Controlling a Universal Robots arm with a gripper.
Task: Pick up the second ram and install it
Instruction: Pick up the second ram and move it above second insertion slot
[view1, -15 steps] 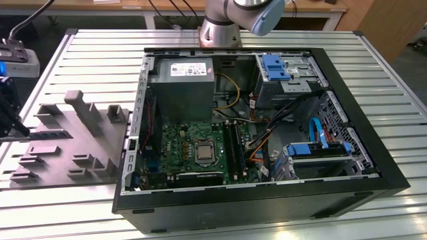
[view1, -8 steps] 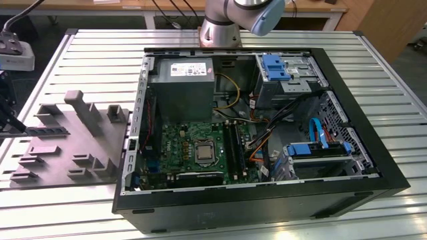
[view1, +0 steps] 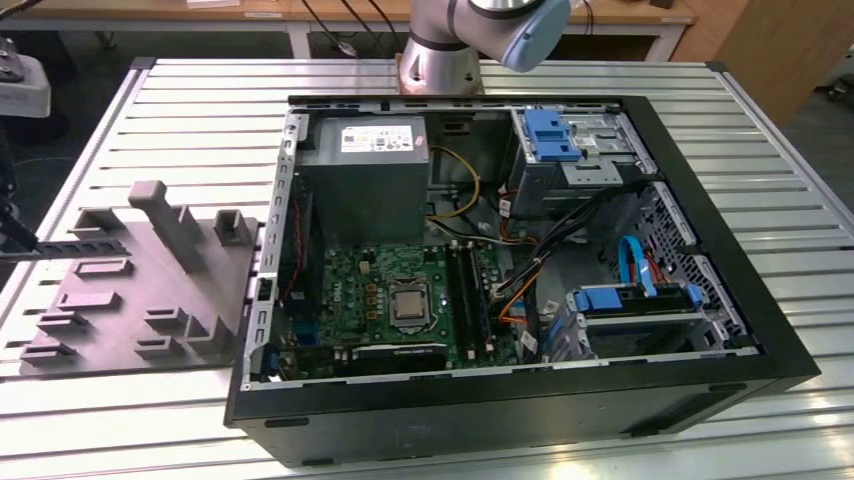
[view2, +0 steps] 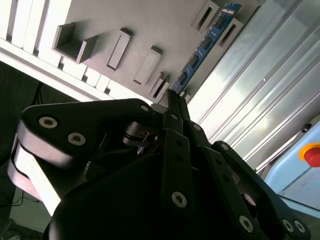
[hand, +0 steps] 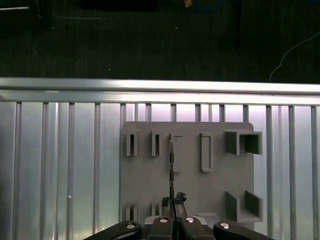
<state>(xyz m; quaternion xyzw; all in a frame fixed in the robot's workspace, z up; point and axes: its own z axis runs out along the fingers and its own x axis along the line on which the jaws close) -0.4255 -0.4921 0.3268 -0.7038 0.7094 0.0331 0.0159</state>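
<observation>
Two fingers (view2: 172, 107) tight on one edge of the second ram (view2: 205, 44), over gray holder (view2: 150, 25).

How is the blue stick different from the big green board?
The ram is blue; the motherboard is green. The ram is narrow; the motherboard is wide. The ram is held on edge over the grey tray; the motherboard lies flat in the case. Both carry chips.

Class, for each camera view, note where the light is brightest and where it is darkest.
Exterior view: the slatted metal table is pale and bright, the open black computer case shadowed inside. Second wrist view: strong glare on the table slats beside the long blue-green ram stick; the black gripper is dark in front. First wrist view: sheen along the table's edge rail; the floor beyond is darkest.
</observation>
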